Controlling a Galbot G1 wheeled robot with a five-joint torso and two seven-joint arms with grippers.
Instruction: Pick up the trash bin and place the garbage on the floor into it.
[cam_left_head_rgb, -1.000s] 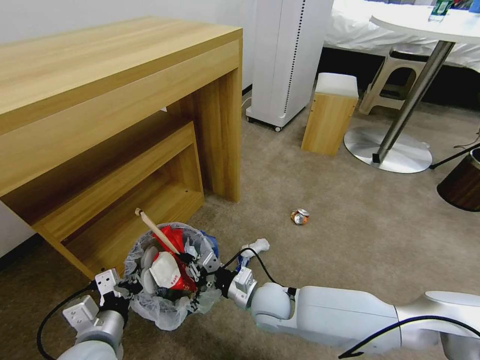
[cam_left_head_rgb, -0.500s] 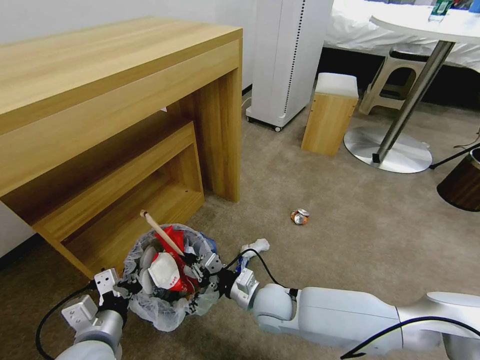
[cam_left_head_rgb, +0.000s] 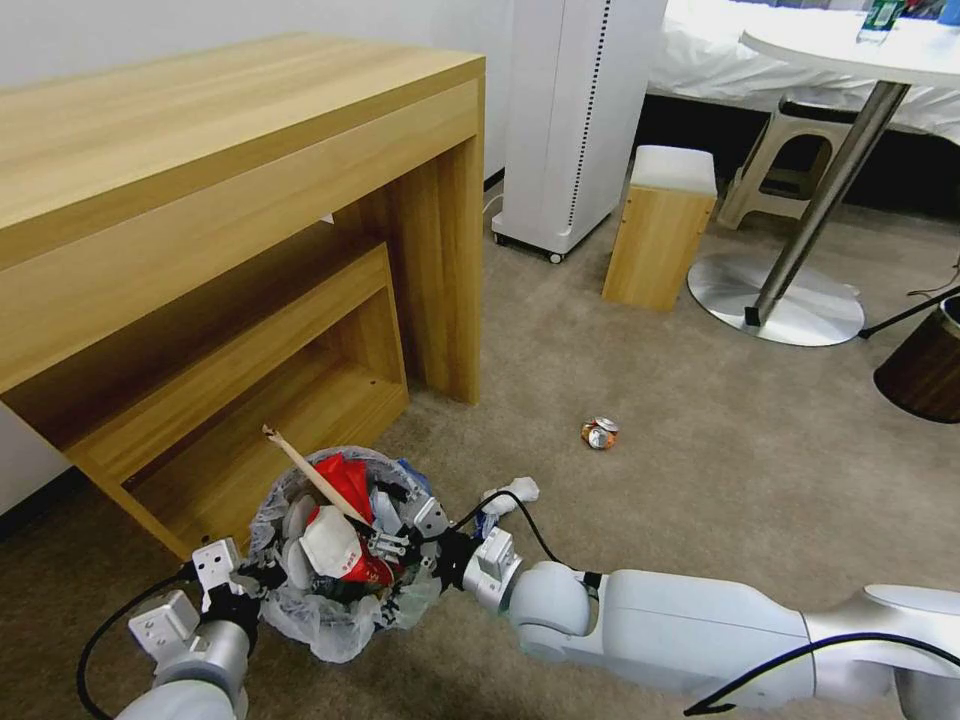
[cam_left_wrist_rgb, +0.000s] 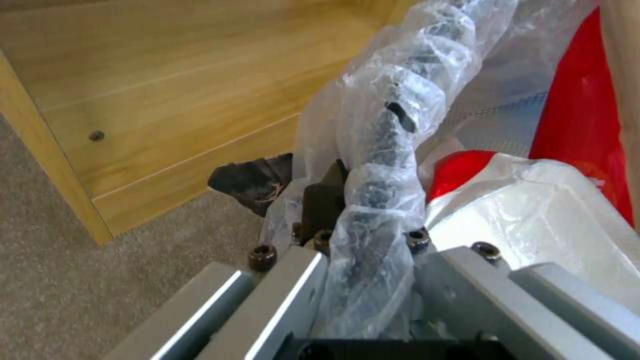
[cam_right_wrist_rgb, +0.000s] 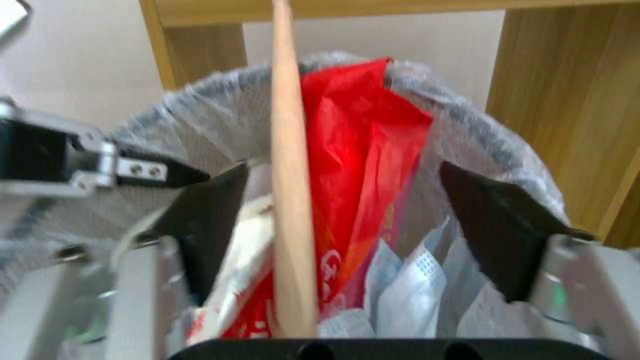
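Bin (cam_left_head_rgb: 330, 560) sat on carpet (cam_left_head_rgb: 650, 480) by the desk (cam_left_head_rgb: 200, 230) — left gripper (cam_left_wrist_rgb: 373, 235) clamped on its rim. Right gripper (cam_right_wrist_rgb: 340, 215) spread wide over it, stick (cam_right_wrist_rgb: 290, 200) between, loose. Can (cam_left_head_rgb: 600, 433) well apart.

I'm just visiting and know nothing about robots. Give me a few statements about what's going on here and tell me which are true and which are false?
1. The left gripper clamps the trash bin's bagged rim. True.
2. The right gripper is squeezed shut on the wooden stick. False: its jaws are spread, the stick leaning between them.
3. A crushed can lies on the floor. True.
4. The bin is empty. False: red wrappers and tissues fill it.
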